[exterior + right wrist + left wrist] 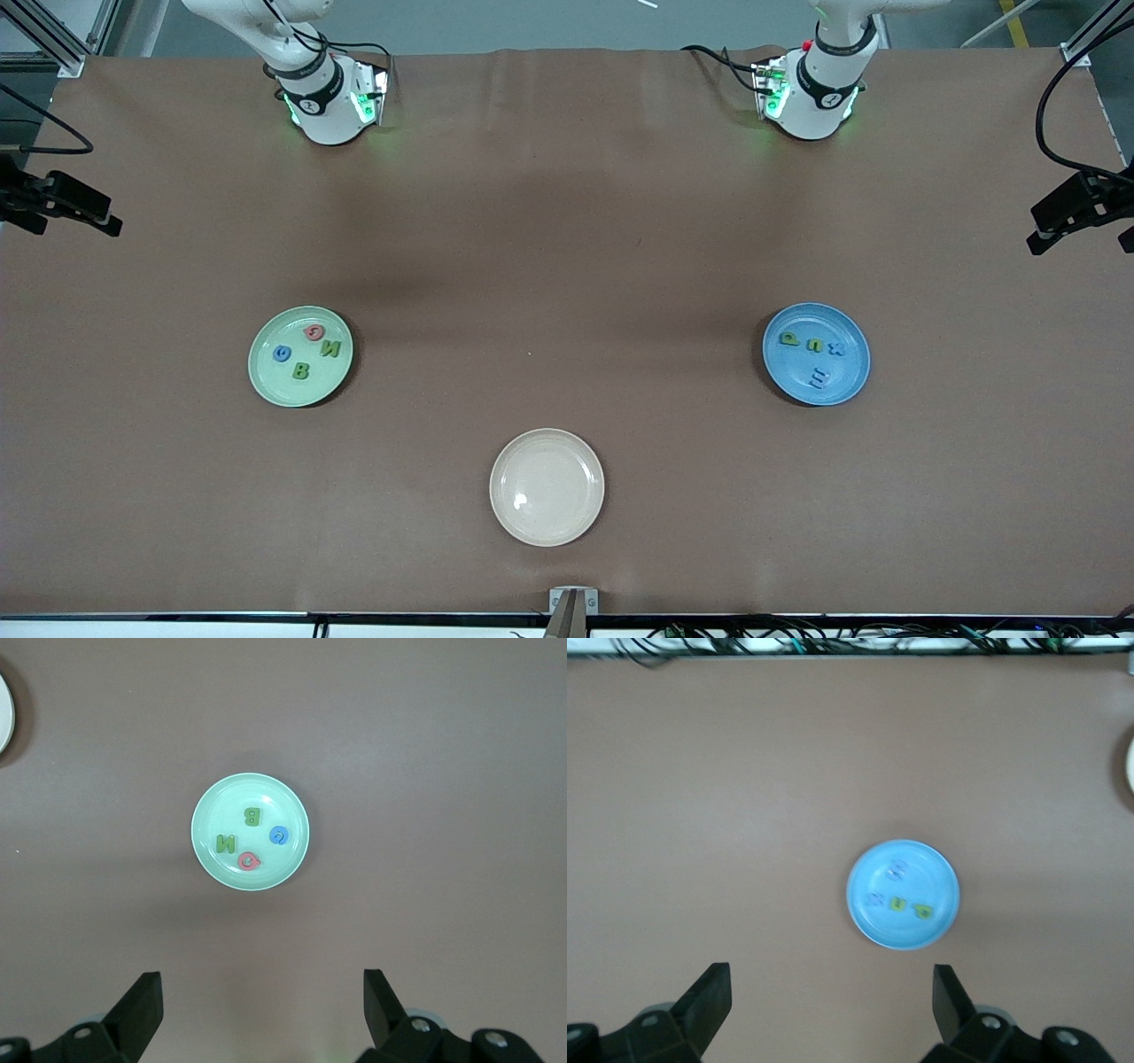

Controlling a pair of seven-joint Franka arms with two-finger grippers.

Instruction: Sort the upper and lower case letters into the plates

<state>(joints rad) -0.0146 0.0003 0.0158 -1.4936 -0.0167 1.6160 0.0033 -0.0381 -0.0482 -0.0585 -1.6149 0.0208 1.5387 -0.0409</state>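
The pale green plate (266, 377) lies toward the right arm's end and holds a red capital (314, 332), a blue capital (282, 354), a green M (331, 349) and a green B (300, 370). The blue plate (846, 381) lies toward the left arm's end and holds two green small letters (788, 338), a blue x (835, 349) and a blue m (819, 379). My right gripper (261, 985) hangs open and empty high over the table, looking down on the green plate (266, 797). My left gripper (831, 979) is likewise open and empty, high above the blue plate (926, 864).
An empty cream plate (547, 486) sits nearer the front camera, midway between the two plates. My black grippers (62, 204) (1076, 208) stick in over both ends of the brown table. Both arm bases stand along the farthest edge.
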